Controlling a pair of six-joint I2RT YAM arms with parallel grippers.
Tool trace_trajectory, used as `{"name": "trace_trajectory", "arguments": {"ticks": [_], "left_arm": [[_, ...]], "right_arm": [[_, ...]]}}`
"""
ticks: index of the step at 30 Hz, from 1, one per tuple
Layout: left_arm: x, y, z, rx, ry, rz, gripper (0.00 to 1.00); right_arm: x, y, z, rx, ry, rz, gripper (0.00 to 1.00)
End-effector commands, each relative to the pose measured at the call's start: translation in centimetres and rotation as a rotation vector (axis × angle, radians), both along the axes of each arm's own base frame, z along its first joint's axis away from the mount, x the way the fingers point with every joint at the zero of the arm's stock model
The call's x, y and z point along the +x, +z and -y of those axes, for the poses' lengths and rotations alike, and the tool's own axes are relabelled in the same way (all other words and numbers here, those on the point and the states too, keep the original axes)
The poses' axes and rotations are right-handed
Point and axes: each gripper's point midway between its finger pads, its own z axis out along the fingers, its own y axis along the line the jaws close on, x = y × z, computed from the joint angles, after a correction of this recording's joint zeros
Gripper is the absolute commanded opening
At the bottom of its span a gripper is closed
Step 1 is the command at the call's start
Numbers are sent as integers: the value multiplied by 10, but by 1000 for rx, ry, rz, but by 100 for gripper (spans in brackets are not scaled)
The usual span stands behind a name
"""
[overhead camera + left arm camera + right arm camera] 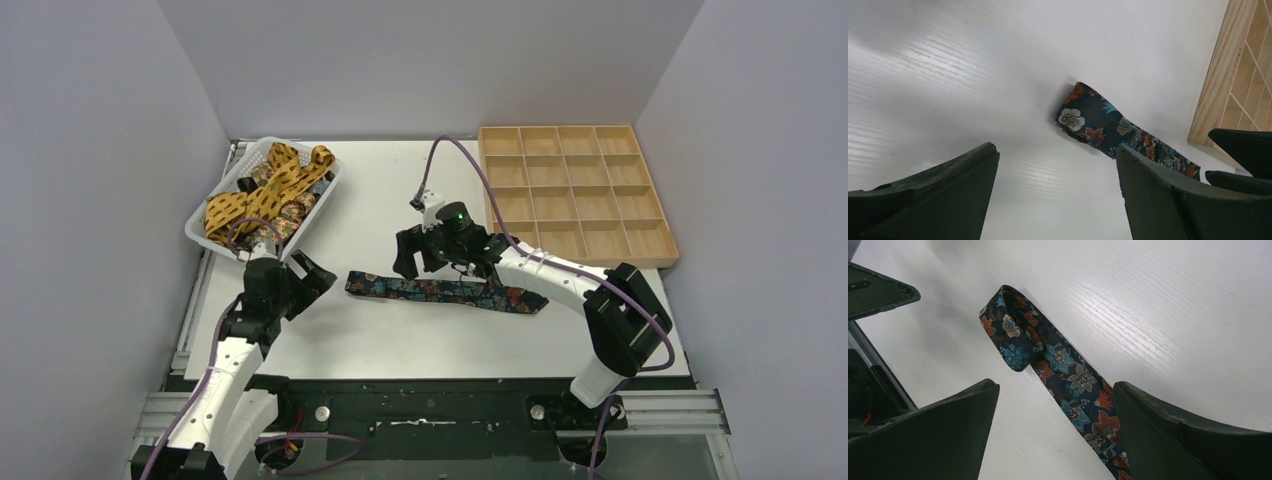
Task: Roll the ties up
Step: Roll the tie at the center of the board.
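A dark navy floral tie [445,292] lies flat on the white table, its narrow end folded over at the left. It also shows in the left wrist view [1108,127] and the right wrist view [1058,365]. My left gripper [312,277] is open and empty, just left of the tie's folded end. My right gripper [412,262] is open and empty, hovering above the tie's middle. Several mustard-yellow spotted ties [265,190] lie heaped in a white basket [200,228] at the back left, with dark floral ties among them.
A wooden compartment tray [572,192] stands at the back right; its edge shows in the left wrist view [1215,75]. Purple cables run along both arms. Grey walls enclose the table on three sides.
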Motion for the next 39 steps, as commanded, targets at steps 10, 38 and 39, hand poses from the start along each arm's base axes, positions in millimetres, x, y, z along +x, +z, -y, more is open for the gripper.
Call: {"name": "trace_trajectory", "arguments": {"ticks": [10,38,39], "left_arm": [[-18,8,-36,0,203,-34,86],[-22,24,-39,-13,235,6,86],[-22,24,-39,-13,236,7,86]], "right_arm": [[27,21,-55,-53,177,310,100],[0,-52,-131,-62,589,426,100],[4,-56,-132,-83,591,433,100]]}}
